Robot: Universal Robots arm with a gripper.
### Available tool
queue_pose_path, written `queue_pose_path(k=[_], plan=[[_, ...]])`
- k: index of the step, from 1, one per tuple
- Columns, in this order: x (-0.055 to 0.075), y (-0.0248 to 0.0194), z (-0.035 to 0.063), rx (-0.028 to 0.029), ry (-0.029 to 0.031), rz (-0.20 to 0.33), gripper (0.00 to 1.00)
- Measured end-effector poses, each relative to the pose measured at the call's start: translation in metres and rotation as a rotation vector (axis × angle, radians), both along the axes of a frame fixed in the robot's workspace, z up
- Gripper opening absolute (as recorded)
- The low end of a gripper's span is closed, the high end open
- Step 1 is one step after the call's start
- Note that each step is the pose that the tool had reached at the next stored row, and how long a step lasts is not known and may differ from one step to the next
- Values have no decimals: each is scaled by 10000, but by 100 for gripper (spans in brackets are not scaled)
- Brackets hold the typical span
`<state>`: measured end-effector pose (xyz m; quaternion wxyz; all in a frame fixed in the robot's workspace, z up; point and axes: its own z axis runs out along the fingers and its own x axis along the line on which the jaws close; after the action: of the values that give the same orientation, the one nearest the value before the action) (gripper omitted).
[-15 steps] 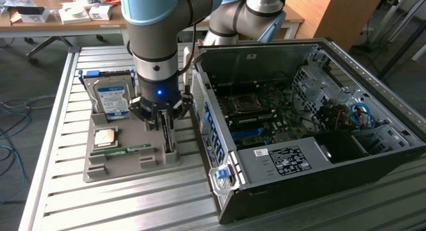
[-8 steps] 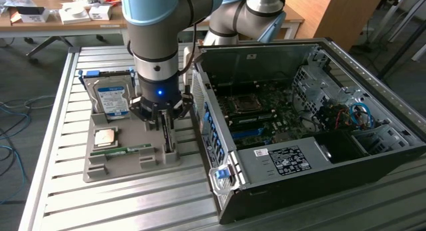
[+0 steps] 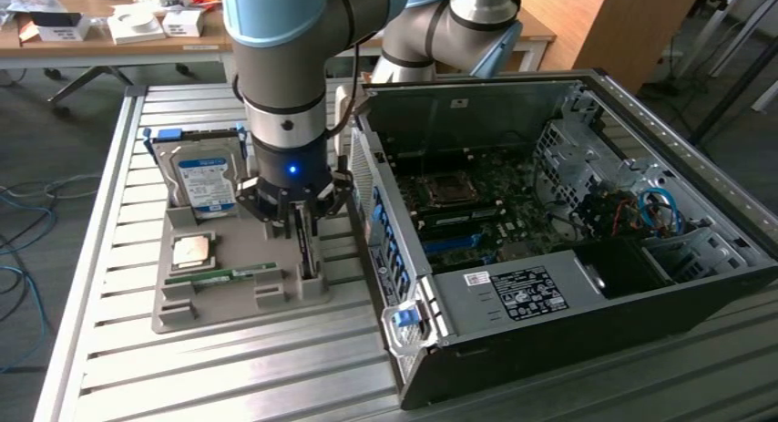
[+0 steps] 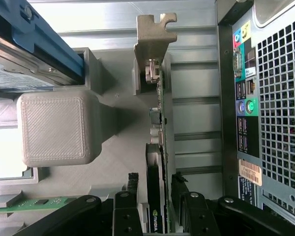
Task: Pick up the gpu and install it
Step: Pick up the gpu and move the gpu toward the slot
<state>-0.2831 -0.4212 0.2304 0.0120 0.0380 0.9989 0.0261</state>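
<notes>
Directly over the tray's (image 3: 243,305) case-side slot, the gripper (image 3: 301,223) is seen lowered onto the gpu (image 3: 306,254). The gpu is stood on edge in that slot, its long axis laid along the tray's edge beside the computer case (image 3: 547,299). In the wrist view, the gripper (image 4: 156,186) is set astride the card (image 4: 160,125) near the end away from its metal bracket (image 4: 155,34). Jaws are noted as closed, one to each face. The grip is judged closed on the card.

Tray contents logged:
- hard drive (image 3: 204,180), upright at the tray's far end
- processor (image 3: 192,251), flat mid-tray
- memory stick (image 3: 225,276), just beside it

The tray is borne on the slatted desk (image 3: 219,372).
</notes>
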Motion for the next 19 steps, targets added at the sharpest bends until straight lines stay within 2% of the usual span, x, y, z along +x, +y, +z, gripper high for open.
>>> queue_pose_path(k=[19], plan=[[4,-13,-1,0,-1,0,40]])
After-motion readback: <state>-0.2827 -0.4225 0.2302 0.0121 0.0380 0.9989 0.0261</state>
